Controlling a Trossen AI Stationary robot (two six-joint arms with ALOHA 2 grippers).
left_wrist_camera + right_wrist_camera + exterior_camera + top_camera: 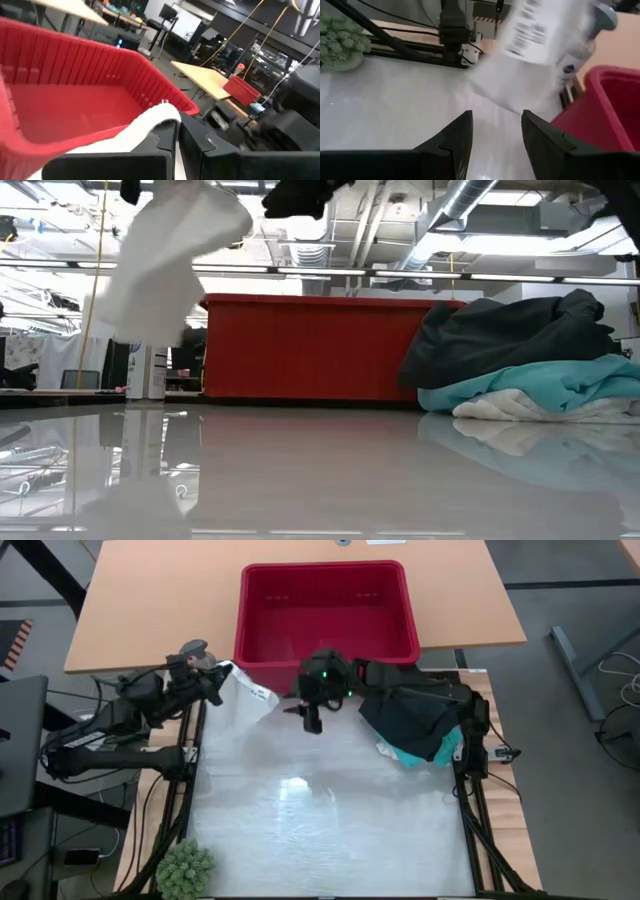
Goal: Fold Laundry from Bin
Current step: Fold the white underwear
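A white garment was held pinched in the closed left gripper, lifted above the table just beside the red bin. The right gripper was held open and empty nearby. Black and turquoise laundry was piled on the table's right side.

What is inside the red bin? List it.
Nothing shows in the bin: the high and left wrist views show a bare red floor. The clothes pile lies outside on the table, and the left pincer holds a white garment above it.
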